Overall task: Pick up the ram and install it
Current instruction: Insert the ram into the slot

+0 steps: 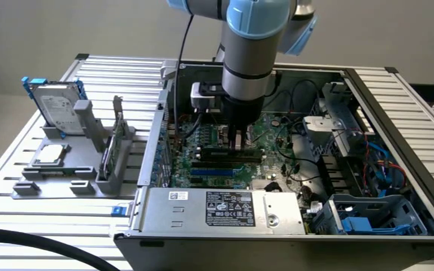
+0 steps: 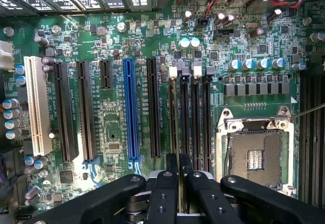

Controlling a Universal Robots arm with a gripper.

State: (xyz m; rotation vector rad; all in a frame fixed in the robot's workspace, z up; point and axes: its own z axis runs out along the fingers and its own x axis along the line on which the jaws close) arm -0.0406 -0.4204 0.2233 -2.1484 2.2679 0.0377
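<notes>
The pincer [image 2: 179, 183] is closed on the ram [image 2: 180, 169] (seen edge-on), centre frame, over the motherboard's [image 2: 111, 117] black memory slots [image 2: 190, 112].

Hard drive [image 1: 59, 110] upright, perhaps in grey holder [image 1: 66, 164].

A plain pale wall [image 1: 66, 28] stands behind a ribbed metal table [image 1: 21, 164], evenly lit.

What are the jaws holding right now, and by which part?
It looks like the ram, pinched around the middle of its long upper edge by the gripper, jaws nearly together, over the motherboard's memory slots.
</notes>
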